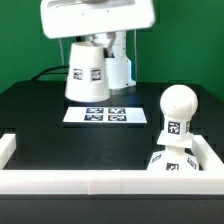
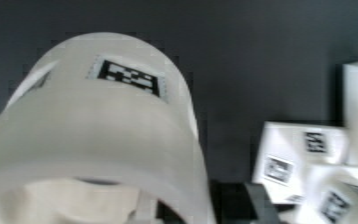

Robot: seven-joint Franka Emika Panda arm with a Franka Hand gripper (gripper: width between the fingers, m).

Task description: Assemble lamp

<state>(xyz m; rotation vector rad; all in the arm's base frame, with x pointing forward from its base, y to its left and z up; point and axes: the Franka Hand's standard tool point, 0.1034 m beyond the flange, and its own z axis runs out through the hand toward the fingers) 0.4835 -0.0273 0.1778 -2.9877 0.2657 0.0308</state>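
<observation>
My gripper (image 1: 101,64) is shut on the white cone shade (image 1: 84,72) and holds it tilted, well above the black table at the back, over the exterior view's left part. In the wrist view the shade (image 2: 96,130) fills much of the picture's left half, with one tag on its side, and hides most of the gripper (image 2: 149,208). The round bulb (image 1: 178,106) stands upright on the square base (image 1: 171,162) at the front of the exterior view's right. The tagged base (image 2: 311,152) also shows in the wrist view, off to the side of the shade.
The marker board (image 1: 107,116) lies flat in the middle of the table, below and in front of the held shade. A low white wall (image 1: 90,184) runs along the front, with side pieces at the left (image 1: 8,148) and right (image 1: 212,160).
</observation>
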